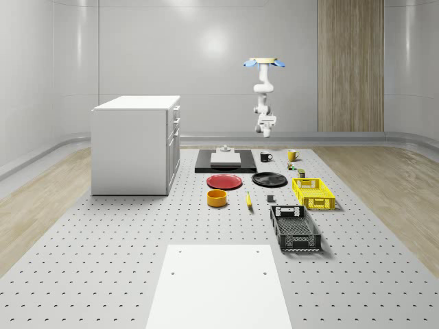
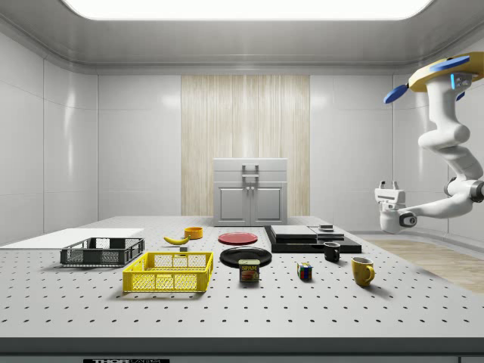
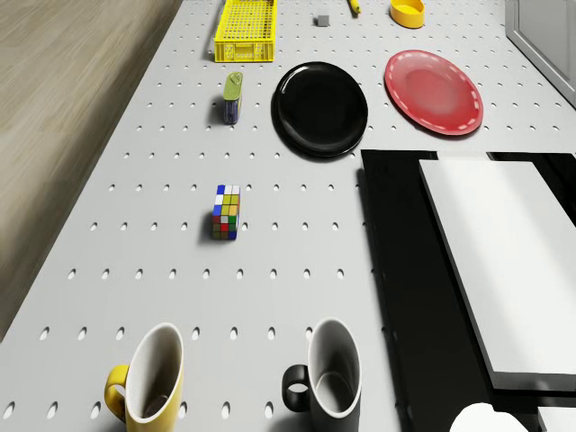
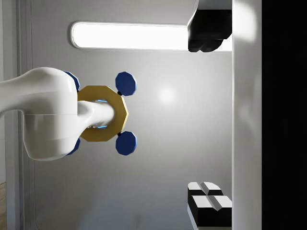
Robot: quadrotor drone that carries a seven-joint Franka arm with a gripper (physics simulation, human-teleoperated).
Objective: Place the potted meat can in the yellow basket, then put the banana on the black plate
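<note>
Over the far table edge the drone [image 1: 261, 63] hovers, gripper [image 2: 389, 189] fingers spread, empty. Potted meat can [image 3: 233, 96] sits at the yellow basket's [image 3: 244, 31] 6 o'clock; rigid, smooth metal, so I'd pinch its flat sides.

The one label that can be made out stands on the potted meat can [image 2: 249, 271], which sits on the counter [image 2: 378, 310] in the side view: its front carries a blue and yellow brand panel with large letters that appear to read "SPAM", though the lettering is too small to be sure of. At the lower edge of the side view a dark strip [image 2: 121, 361] on the counter's front bears pale characters that are cut off and cannot be read.
</note>
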